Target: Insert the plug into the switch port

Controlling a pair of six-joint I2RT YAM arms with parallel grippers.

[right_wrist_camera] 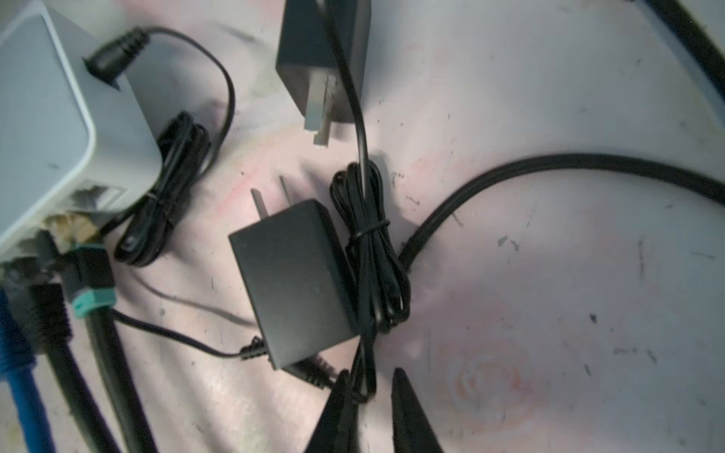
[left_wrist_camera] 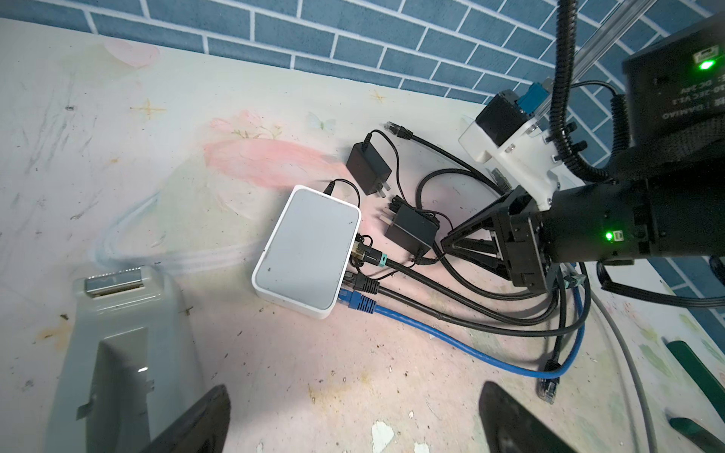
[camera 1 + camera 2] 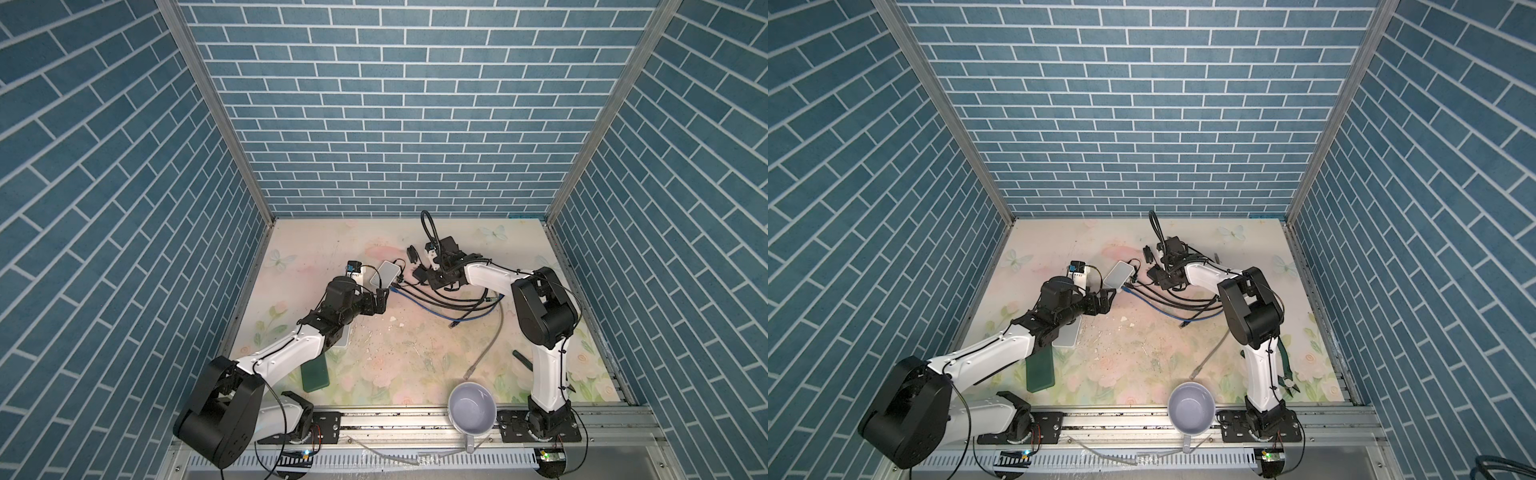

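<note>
Right tool (image 1: 370, 378) tips are held narrowly parted around a thin black cord (image 1: 364, 359); the ribbed plug (image 1: 310, 370) is seen just beside them, half under an adapter (image 1: 294, 282), apart from the switch (image 1: 43, 129). Left tool (image 2: 353, 423) is spread wide.

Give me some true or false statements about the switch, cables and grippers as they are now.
A blue cable is plugged into the white switch. True.
The left gripper is clamped on a plug. False: its jaws stand wide open, holding nothing.
A black power adapter lies just ahead of the right gripper. True.
The mug stands against the back wall. False: it sits at the front edge, near the right arm's base.
</note>
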